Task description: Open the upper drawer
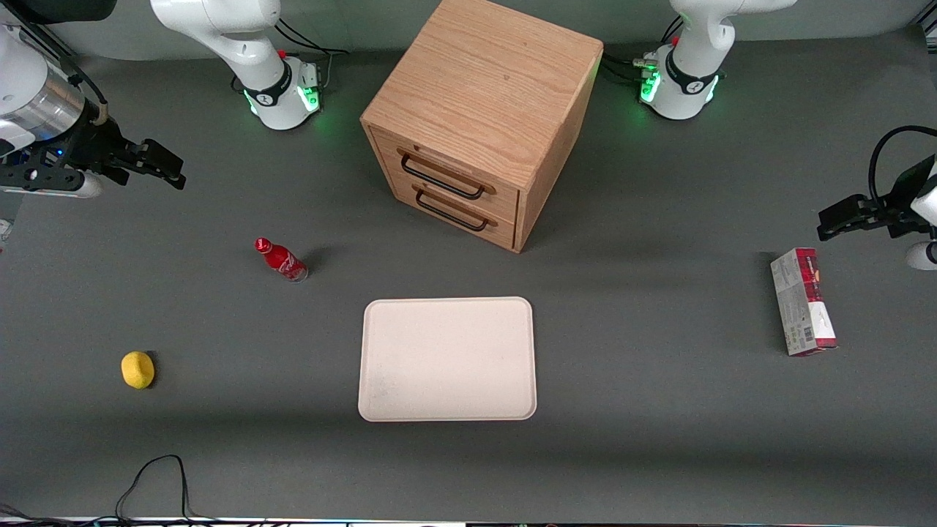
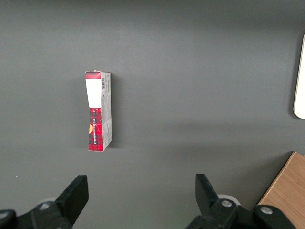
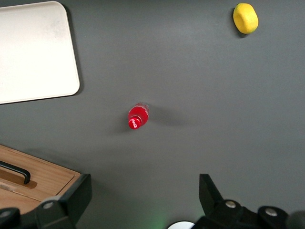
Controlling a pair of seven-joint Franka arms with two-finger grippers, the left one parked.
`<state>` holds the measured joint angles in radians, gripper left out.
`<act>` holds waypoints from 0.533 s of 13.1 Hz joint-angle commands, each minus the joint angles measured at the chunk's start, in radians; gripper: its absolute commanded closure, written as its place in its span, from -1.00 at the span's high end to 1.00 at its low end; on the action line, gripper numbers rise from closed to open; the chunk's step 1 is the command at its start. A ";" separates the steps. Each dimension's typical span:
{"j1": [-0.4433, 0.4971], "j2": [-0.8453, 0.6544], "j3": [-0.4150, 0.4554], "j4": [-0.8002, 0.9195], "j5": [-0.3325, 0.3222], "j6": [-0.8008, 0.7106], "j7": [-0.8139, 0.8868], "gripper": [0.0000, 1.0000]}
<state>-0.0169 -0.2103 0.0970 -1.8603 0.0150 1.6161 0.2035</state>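
Dark grey matting is covering the table, and everything in play is sitting on it. At the working arm's end, the right arm's hand is hovering above bare matting with nothing between its fingers; the right wrist view is showing the two black fingers spread wide apart, so the hand is standing open.

Nearest to the hand, one red bottle with a red cap is standing upright on the table; the same bottle is showing from above in the right wrist view. Nearer to the front camera than the bottle, one yellow lemon is lying well apart from it.

One wooden cabinet is standing mid-table between the two arm bases, holding two drawers, each with one black wire handle. The upper drawer is sitting shut, flush with the cabinet front, directly above the bottom drawer. Its face is pointing toward the front camera and slightly toward the working arm's end, and its long axis is running level across the cabinet front, with the long handle lying along that same line.

In front of the cabinet, one cream tray is lying flat. One red-and-grey carton is lying toward the parked arm's end.
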 commanded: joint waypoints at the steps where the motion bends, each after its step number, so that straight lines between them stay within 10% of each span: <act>1: 0.012 -0.026 -0.013 -0.020 0.016 0.008 -0.003 1.00; 7: 0.018 0.107 0.058 0.139 0.020 0.010 -0.001 1.00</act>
<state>-0.0102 -0.1877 0.1104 -1.8297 0.0166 1.6339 0.2035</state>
